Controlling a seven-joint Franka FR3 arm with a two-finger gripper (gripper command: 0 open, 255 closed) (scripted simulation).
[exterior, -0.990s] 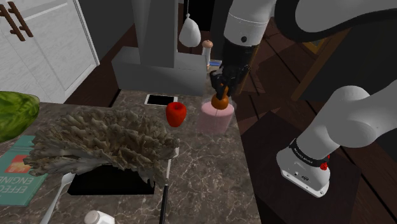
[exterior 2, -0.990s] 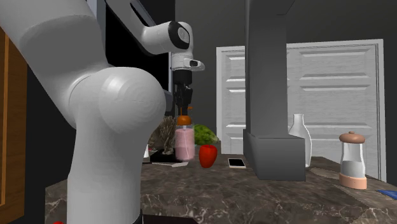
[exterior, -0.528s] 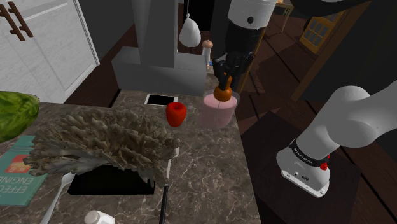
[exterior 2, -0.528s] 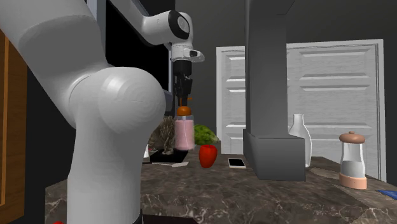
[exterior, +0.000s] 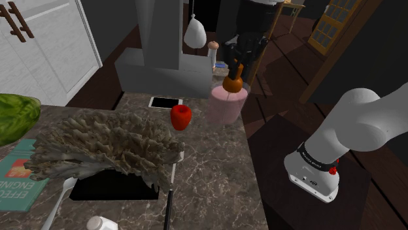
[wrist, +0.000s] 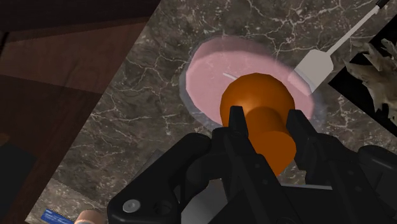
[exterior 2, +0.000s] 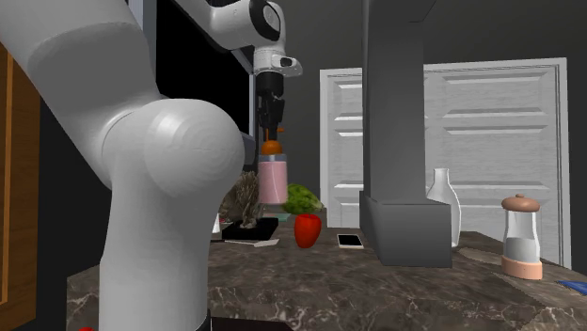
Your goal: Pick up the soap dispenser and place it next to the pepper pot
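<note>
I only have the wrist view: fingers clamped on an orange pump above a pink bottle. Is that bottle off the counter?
Observer: Yes. In the second exterior view the soap dispenser hangs from the gripper, its base well above the counter.
Operator: Where's the pepper pot?
Observer: The pepper pot stands upright near that view's right edge, past a grey block.
Operator: What sits between them?
Observer: A red object, a white phone and a white vase sit on the counter along the way.
</note>
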